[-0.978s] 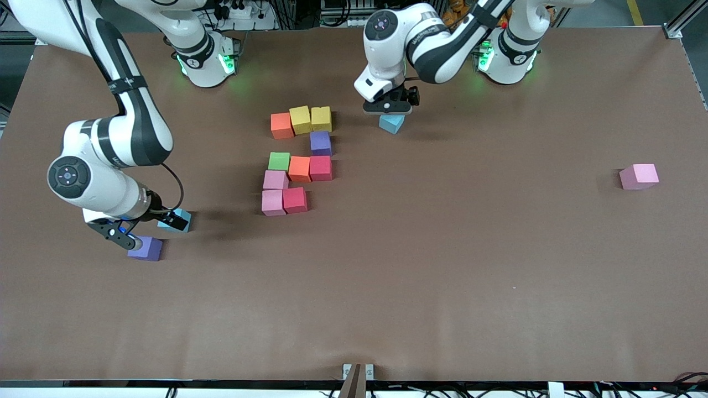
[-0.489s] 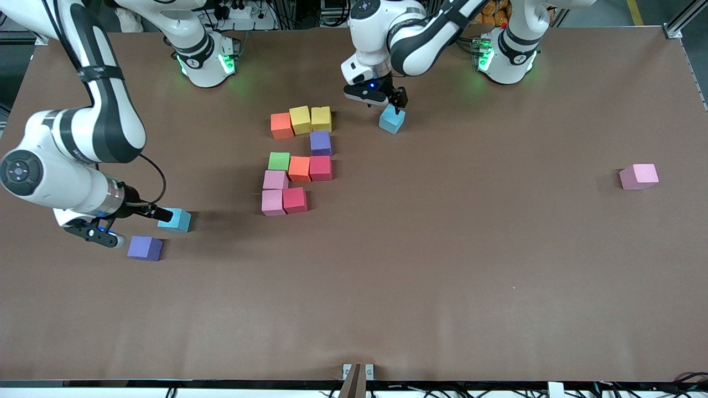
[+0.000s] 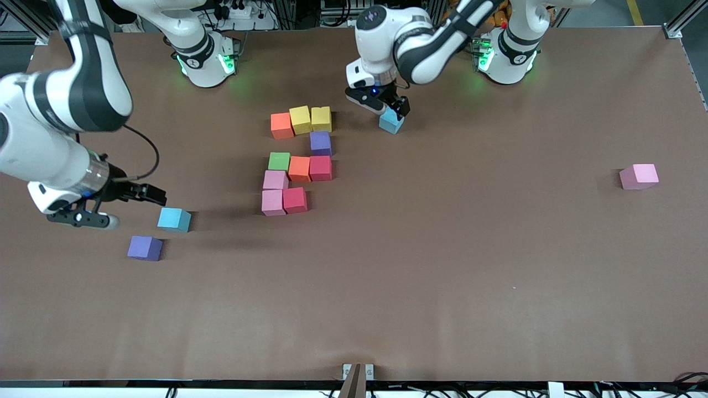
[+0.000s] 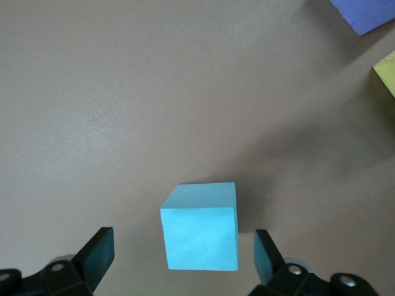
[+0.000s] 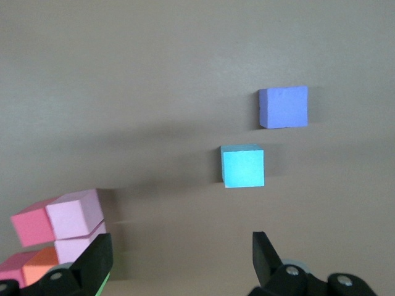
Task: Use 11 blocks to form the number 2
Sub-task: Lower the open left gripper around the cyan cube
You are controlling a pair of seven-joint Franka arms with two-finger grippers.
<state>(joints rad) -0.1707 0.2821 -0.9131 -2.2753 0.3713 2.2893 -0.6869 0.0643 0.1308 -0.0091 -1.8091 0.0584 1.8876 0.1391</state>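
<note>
The brown table point(image 3: 442, 265) carries everything, and the biggest thing on it is the unfinished number 2 point(image 3: 298, 160) near its middle, closer to the arms' bases than to the front camera. Its row nearest the bases runs orange block point(image 3: 281, 125), yellow block point(image 3: 300, 119), second yellow block point(image 3: 321, 118); a purple block point(image 3: 320, 142) sits under the last of these; the next row is green block point(image 3: 279, 161), second orange block point(image 3: 299, 168), red block point(image 3: 320, 167); then a pink block point(image 3: 275, 179), and nearest the camera a second pink block point(image 3: 273, 202) touching a second red block point(image 3: 295, 199). The left gripper point(image 3: 387, 106) hangs just above a light blue block point(image 3: 391, 121) that lies beside the digit toward the left arm's end; its jaws are spread wide to either side of the cube and hold nothing, as the left wrist view shows point(image 4: 200, 234). The right gripper point(image 3: 105, 207) hovers over bare table toward the right arm's end, jaws likewise wide apart and empty. Near it lie a second light blue block point(image 3: 173, 219) and, nearer the camera, a second purple block point(image 3: 145, 247). A third pink block point(image 3: 639, 176) lies alone, well apart, toward the left arm's end.
</note>
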